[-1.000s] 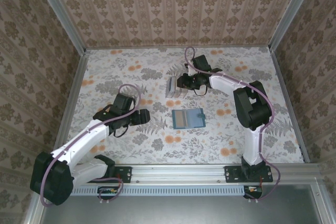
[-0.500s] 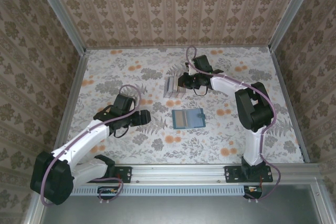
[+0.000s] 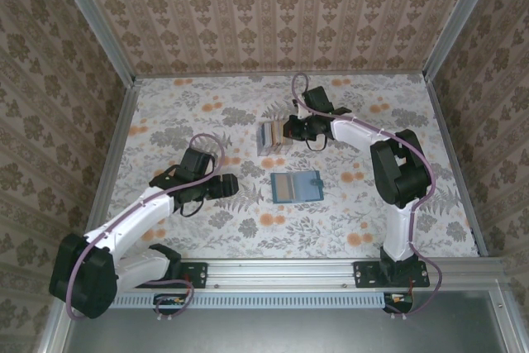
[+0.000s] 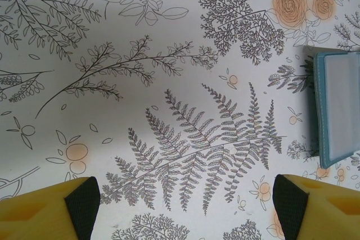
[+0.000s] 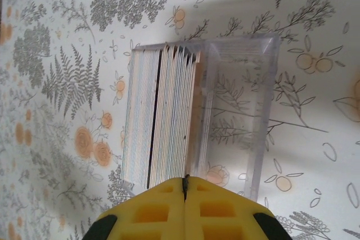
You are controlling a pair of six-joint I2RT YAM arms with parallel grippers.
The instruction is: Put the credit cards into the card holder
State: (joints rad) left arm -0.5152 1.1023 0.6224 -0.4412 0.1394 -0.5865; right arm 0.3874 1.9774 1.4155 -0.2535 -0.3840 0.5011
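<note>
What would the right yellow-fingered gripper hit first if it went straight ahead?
Most likely the upright stack of thin plastic cards in the clear plastic box; the shut right gripper points at the stack's end, though depth is unclear.

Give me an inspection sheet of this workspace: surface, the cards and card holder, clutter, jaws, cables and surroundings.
surface: floral-print table, flat.
job's things: credit cards stand on edge, stacked at one end of a clear box; card holder lies open mid-table, apart from it.
clutter: nothing seen.
grippers: left gripper jaws open over bare table; right gripper jaws shut at the stack's edge, card pinched or not unclear.
cables: cables loop along both arms.
surroundings: patterned walls, metal rail at the near edge.
</note>
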